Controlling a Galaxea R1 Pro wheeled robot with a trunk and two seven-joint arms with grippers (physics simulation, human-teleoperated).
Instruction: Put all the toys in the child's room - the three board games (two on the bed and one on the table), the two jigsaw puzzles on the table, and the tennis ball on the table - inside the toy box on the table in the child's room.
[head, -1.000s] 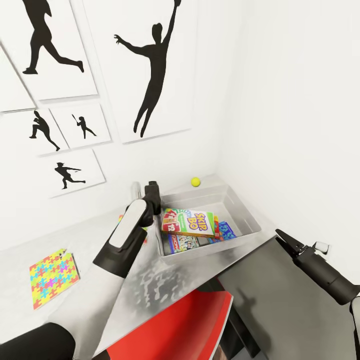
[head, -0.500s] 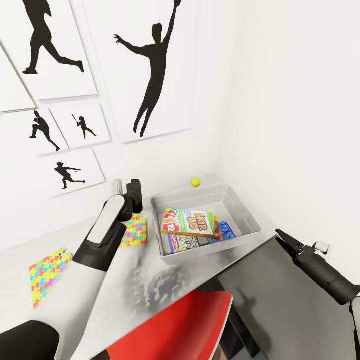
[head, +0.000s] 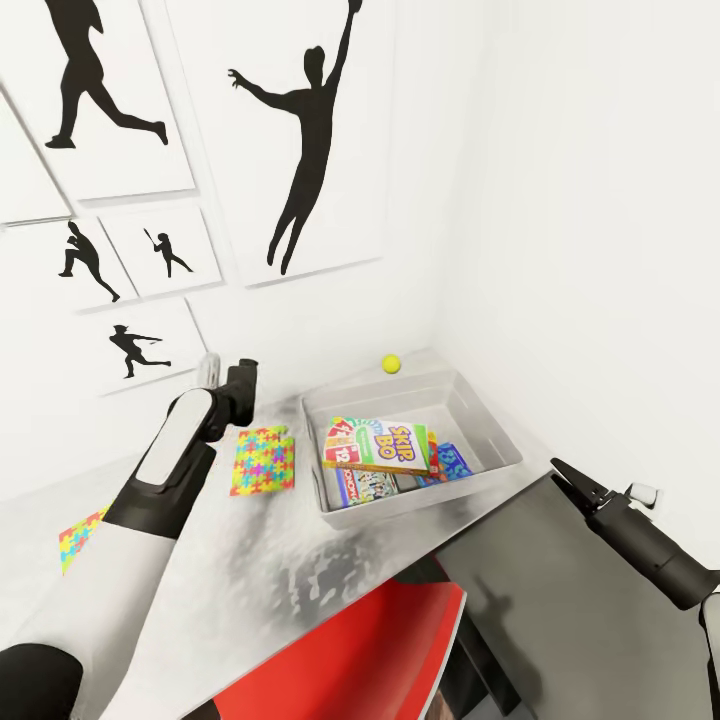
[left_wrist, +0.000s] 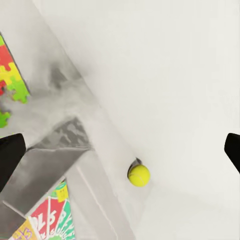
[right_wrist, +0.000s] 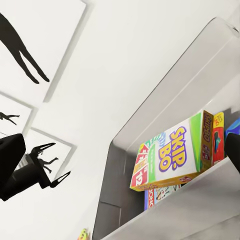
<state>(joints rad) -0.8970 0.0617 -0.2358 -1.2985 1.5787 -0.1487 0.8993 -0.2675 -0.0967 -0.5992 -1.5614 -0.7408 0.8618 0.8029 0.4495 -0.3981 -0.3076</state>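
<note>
Left claw (head: 228, 368): spread, empty, raised above the table (head: 300, 560), probably lining up a pick. Jigsaw (head: 263, 460) just beneath it. Bin (head: 500, 440) beside, holding game boxes (head: 385, 447). Ball (head: 391, 364) beyond, at the wall.

**Games boxed, puzzles and ball on the table**

The grey toy box (head: 490, 440) sits at the right far corner of the pale table (head: 300, 570). Inside, the SKIP BO game (head: 385, 447) lies tilted over the multicolour game (head: 365, 487) and the blue game (head: 452, 461). One jigsaw puzzle (head: 263, 460) lies flat left of the box; another (head: 78, 538) lies farther left. The tennis ball (head: 391, 364) rests beyond the box, by the wall.
</note>
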